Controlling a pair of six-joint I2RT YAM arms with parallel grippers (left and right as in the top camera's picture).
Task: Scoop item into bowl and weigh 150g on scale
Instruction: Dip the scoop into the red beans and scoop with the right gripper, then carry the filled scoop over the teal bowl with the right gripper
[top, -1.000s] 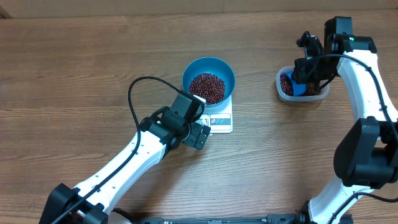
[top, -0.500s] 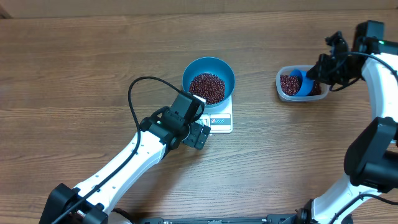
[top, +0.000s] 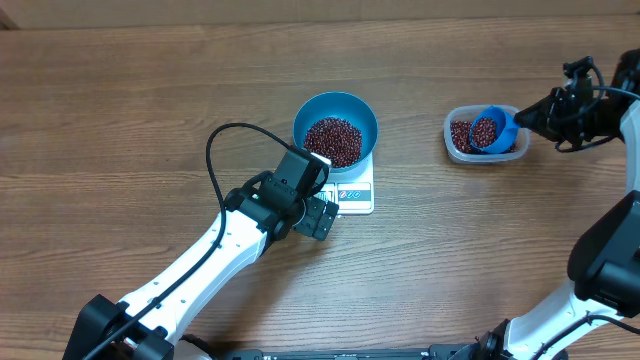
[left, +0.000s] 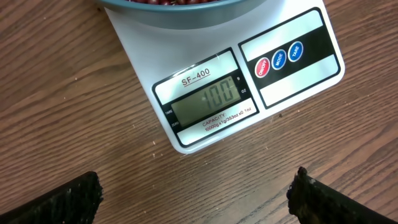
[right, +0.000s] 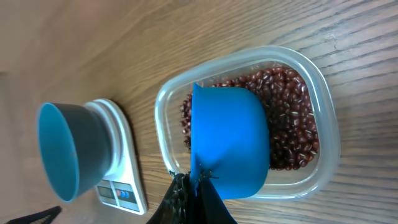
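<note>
The blue bowl (top: 335, 128) holds a heap of red-brown beans (top: 333, 140) and stands on the white scale (top: 352, 192). In the left wrist view the scale's display (left: 208, 102) reads 100. My left gripper (top: 322, 217) hovers at the scale's front edge, open and empty (left: 196, 193). My right gripper (top: 535, 115) is shut on the handle of a small blue scoop (top: 488, 130). The scoop has beans in it and sits over the clear tub (top: 452, 145). Seen from the right wrist, the scoop (right: 230, 140) covers part of the tub's beans (right: 289, 118).
The clear tub (right: 323, 106) stands at the right of the wooden table, well apart from the scale (right: 124, 168) and bowl (right: 62, 149). A black cable (top: 215, 150) loops up from the left arm, to the left of the bowl.
My right arm has drawn back to the right. The scoop has turned from digging in the tub to lying level with beans inside. The left arm has not moved.
</note>
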